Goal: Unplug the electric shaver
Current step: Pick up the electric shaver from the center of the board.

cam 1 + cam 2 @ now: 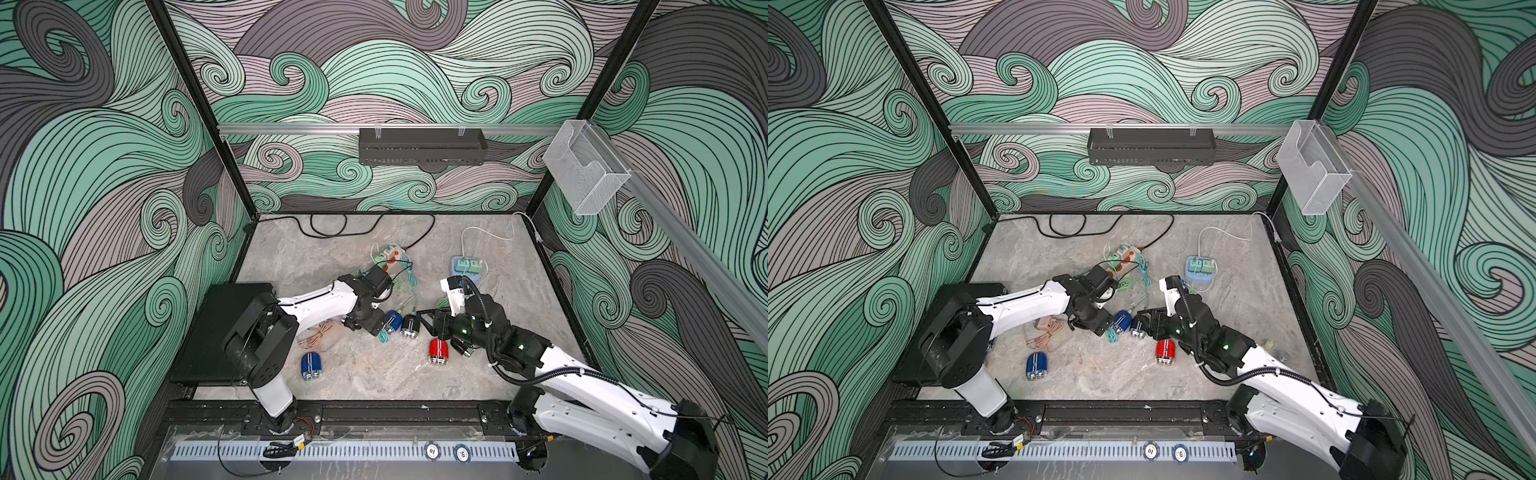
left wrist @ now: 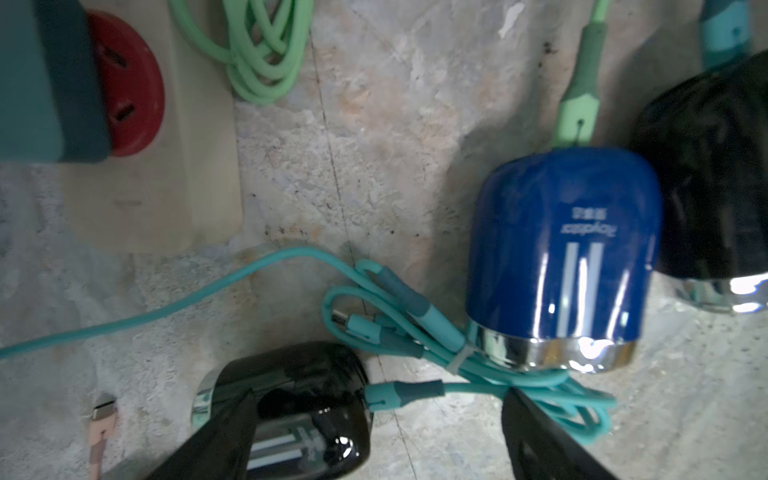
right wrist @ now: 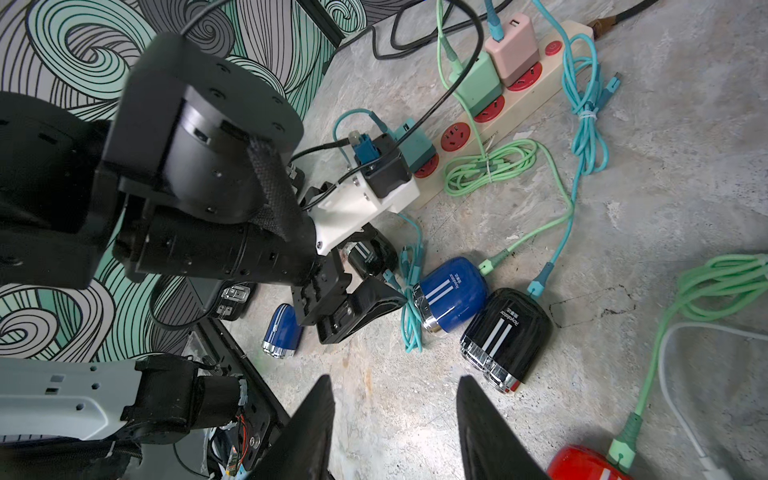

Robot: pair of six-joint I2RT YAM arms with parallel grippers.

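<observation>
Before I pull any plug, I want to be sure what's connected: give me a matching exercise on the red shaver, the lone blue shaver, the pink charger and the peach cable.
1. red shaver
2. lone blue shaver
3. pink charger
4. peach cable

a. sits in the power strip
b. no cable in it
c. green cable at its end
d. coiled loose on the table

Pairs: 1c, 2b, 3a, 4d.
</observation>
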